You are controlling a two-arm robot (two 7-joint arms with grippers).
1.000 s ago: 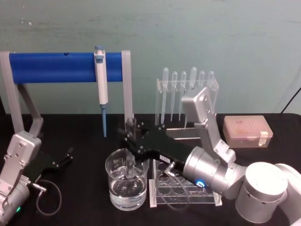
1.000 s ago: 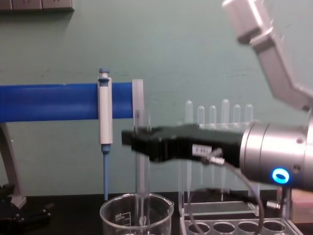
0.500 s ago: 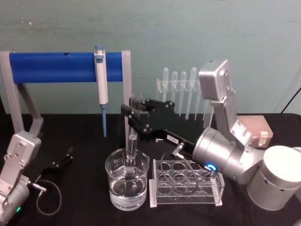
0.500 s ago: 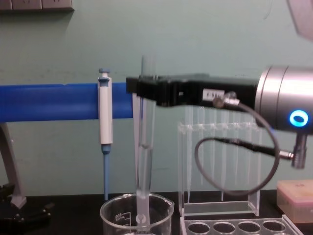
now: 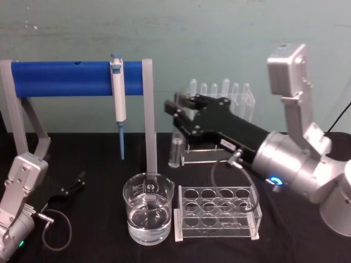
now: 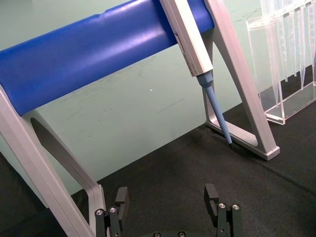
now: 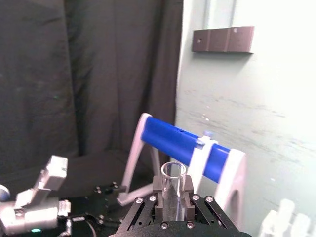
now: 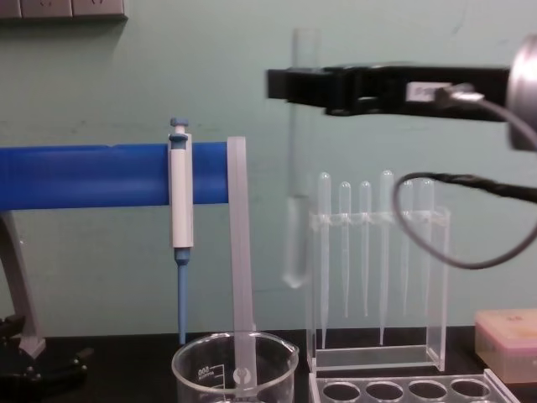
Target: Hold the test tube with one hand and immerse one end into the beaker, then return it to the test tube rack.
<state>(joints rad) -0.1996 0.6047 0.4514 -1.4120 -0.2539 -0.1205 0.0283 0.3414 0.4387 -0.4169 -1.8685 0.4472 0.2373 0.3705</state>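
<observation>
The right hand [image 5: 176, 112] pinches the upright test tube [image 8: 299, 159] near its mouth — airborne, at 1 o'clock of the beaker [image 5: 148, 215].

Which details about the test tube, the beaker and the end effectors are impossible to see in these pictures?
- Test tube: chest view blurs its lower end; liquid inside cannot be told.
- Beaker: chest view's bottom edge cuts off its base and water level.
- Left end effector: left wrist view's bottom edge cuts its fingers short.
- Right end effector: its black body hides the grip point in the head view.

Test tube [image 8: 295, 243] lower end blurred
</observation>
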